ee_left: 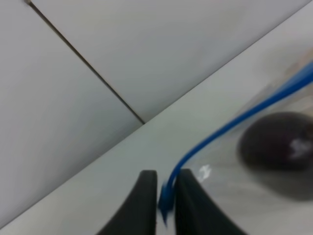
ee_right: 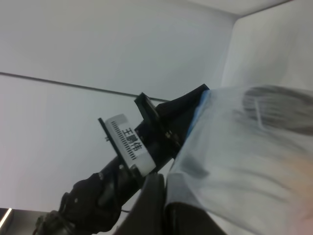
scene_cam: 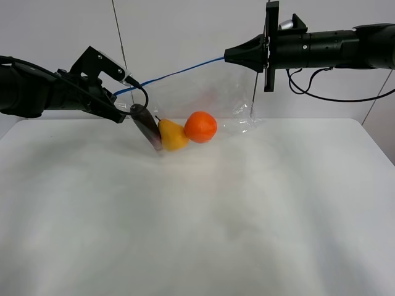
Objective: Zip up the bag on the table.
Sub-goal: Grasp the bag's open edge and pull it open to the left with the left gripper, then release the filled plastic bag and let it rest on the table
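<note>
White table (scene_cam: 197, 234) in front of you bears the bag (scene_cam: 203, 98), its bottom weighted by an orange (scene_cam: 200, 126), yellow fruit (scene_cam: 173, 136) and eggplant (scene_cam: 146, 126). Your left gripper (scene_cam: 118, 93) pinches one end of its blue zipper strip (scene_cam: 173, 75), your right gripper (scene_cam: 229, 57) the other, likely stretching it straight for sealing.

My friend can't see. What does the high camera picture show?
The black left gripper and black right gripper pinch the blue zipper strip of a clear crinkly plastic zip bag, holding it above a white table. Inside are a round orange, a yellow fruit and a dark eggplant.
</note>
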Tool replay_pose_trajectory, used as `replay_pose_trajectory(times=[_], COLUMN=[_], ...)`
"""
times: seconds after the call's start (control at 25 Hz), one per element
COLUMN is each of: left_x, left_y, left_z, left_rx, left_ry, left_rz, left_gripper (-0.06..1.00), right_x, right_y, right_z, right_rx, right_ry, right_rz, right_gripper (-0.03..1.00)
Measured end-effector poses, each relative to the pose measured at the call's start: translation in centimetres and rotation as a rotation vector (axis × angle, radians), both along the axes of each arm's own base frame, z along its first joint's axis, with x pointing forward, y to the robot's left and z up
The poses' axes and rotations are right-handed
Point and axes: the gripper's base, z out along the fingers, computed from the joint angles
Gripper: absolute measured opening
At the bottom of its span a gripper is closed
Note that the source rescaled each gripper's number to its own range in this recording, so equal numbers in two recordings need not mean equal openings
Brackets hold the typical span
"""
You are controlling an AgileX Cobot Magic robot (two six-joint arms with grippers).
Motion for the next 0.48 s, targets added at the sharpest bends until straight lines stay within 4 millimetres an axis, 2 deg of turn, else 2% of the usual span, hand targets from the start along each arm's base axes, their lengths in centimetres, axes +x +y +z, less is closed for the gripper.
replay_pose_trajectory(times=[0.08, 0.16, 0.24, 0.32, 0.48], left_x=[0.04, 0.05, 0.05, 0.04, 0.10], left_y=[0.28, 0.35, 0.37, 0.37, 0.87], left_z=[0.00, -0.01, -0.01, -0.02, -0.04], left_rx=[-0.002, -0.007, -0.013, -0.019, -0.027], left_ry=[0.000, 0.002, 0.002, 0.003, 0.004], left_rz=[0.008, 0.012, 0.017, 0.020, 0.042], left_gripper=[0.41, 0.70, 0.88, 0.95, 0.99], right_x=[0.02, 0.03, 0.05, 0.06, 0.06], right_y=[-0.14, -0.22, -0.26, -0.31, -0.34], right_z=[0.10, 0.21, 0.22, 0.22, 0.22], right_rx=[0.005, 0.013, 0.014, 0.014, 0.014], right_ry=[-0.001, -0.002, -0.002, -0.002, -0.002], right_rz=[-0.005, -0.008, -0.010, -0.011, -0.012], right_gripper=[0.00, 0.00, 0.00, 0.00, 0.00])
